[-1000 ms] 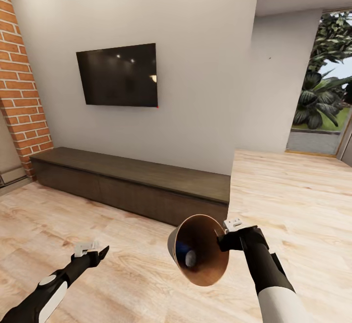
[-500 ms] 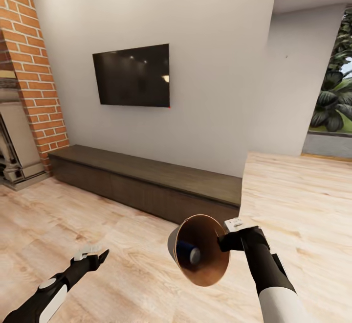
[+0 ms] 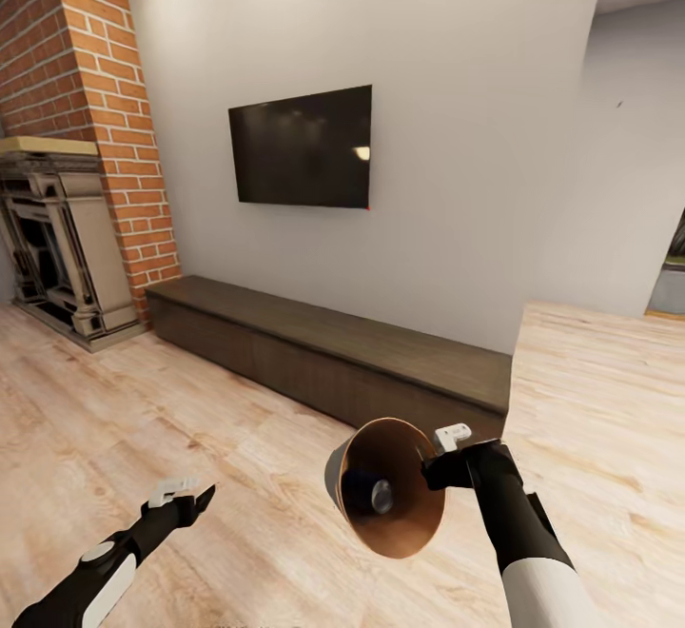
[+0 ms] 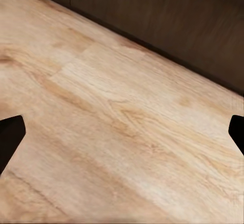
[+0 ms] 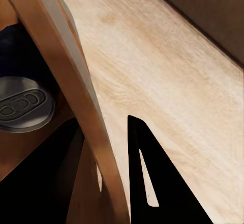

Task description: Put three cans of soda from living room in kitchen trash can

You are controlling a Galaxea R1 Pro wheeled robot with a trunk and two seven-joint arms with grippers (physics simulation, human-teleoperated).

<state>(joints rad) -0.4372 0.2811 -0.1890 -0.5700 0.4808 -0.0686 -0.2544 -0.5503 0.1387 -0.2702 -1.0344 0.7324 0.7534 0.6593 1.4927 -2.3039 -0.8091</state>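
Observation:
My right gripper point(image 3: 434, 467) is shut on the rim of the tash can point(image 3: 407, 523), held above the floor on its side with the brown inside facing the head camera. One can of soda point(image 3: 380, 495) lies inside it, its silver-grey top showing. The right wrist view has the tash can wall point(image 5: 66, 71) clamped beside a dark finger point(image 5: 147, 173), with the can of soda top point(image 5: 23, 104) behind the wall. My left gripper point(image 3: 190, 495) is open and holds nothing, low at the left. In its wrist view the left gripper point(image 4: 122, 132) spreads wide over bare planks.
I am in the living room. A long low dark cabinet point(image 3: 333, 352) runs along the wall ahead under a black TV point(image 3: 303, 147). A brick fireplace point(image 3: 57, 247) stands at the left. Wood-plank floor point(image 3: 143, 419) spreads around me.
The camera has turned left, so the whole room has slid right and the fireplace has come into view. Both arms keep their pose. The can has shifted slightly inside the bin.

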